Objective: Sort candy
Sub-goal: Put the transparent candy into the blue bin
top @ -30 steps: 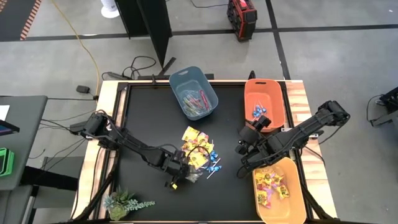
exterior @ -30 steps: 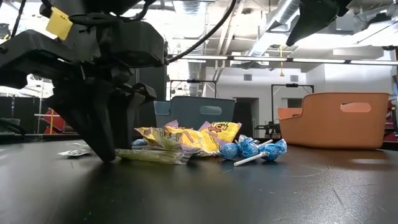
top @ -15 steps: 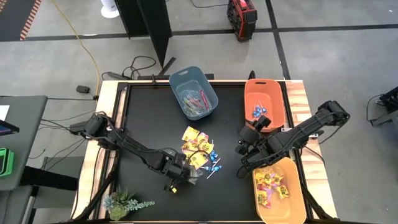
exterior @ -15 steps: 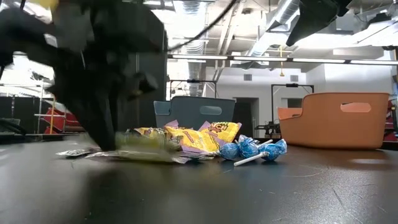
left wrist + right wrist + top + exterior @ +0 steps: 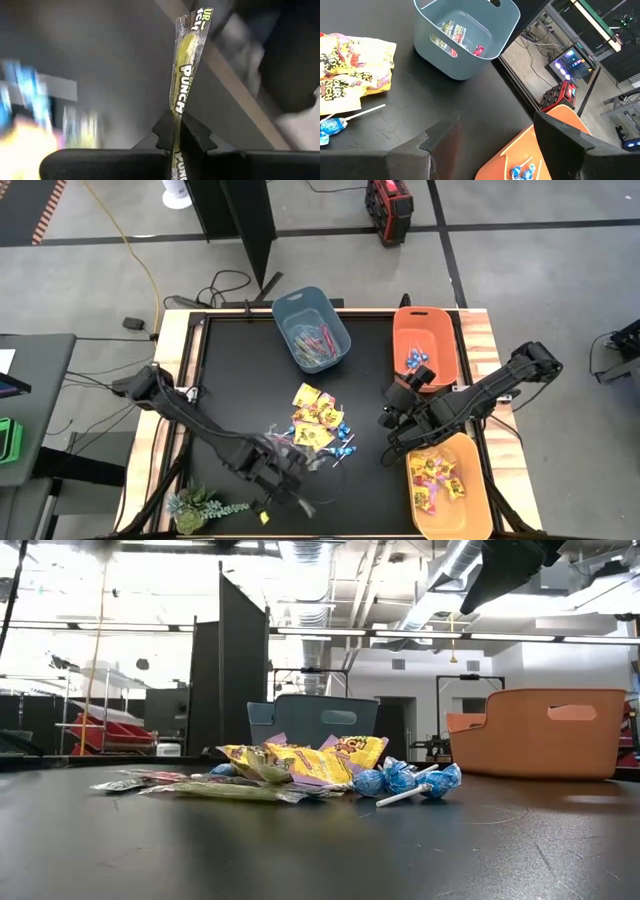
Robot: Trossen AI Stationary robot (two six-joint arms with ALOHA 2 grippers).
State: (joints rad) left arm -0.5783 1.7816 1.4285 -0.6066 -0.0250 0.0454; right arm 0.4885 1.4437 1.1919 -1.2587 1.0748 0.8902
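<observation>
Your left tool (image 5: 176, 150) is clamped on a slim clear-wrapped stick (image 5: 186, 65) with a yellowish filling and white print, which stands up from between the two dark fingers (image 5: 195, 137); from above, that tool (image 5: 278, 480) is a blur over the near part of the black bench (image 5: 230, 380), close to the small plant (image 5: 200, 505) at the near left corner. Just beyond it lies the loose candy pile (image 5: 318, 428): yellow square packets (image 5: 312, 400) with red print, overlapping one another, and blue-wrapped lollipops (image 5: 345, 445) on thin white sticks at the pile's right edge. From bench height you see the same heap (image 5: 300, 765) lying flat, with a few clear-wrapped sticks (image 5: 215, 790) spread at its left and the lollipops (image 5: 400, 780) at its right. Your right tool (image 5: 388, 425) hangs over the bench to the right of the pile, well apart from it, its fingers (image 5: 445, 137) spread wide with nothing between them. Past those fingers sits the blue-grey bin (image 5: 465, 35), which holds several slim wrapped sticks; from above it (image 5: 312, 328) stands at the far middle of the bench. The orange bin (image 5: 425, 345) at the far right holds a few blue lollipops, and the yellow-orange bin (image 5: 448, 485) at the near right, just beside your right arm, holds yellow packets. The left arm reaches in from the bench's left edge, the right arm from its right edge.
</observation>
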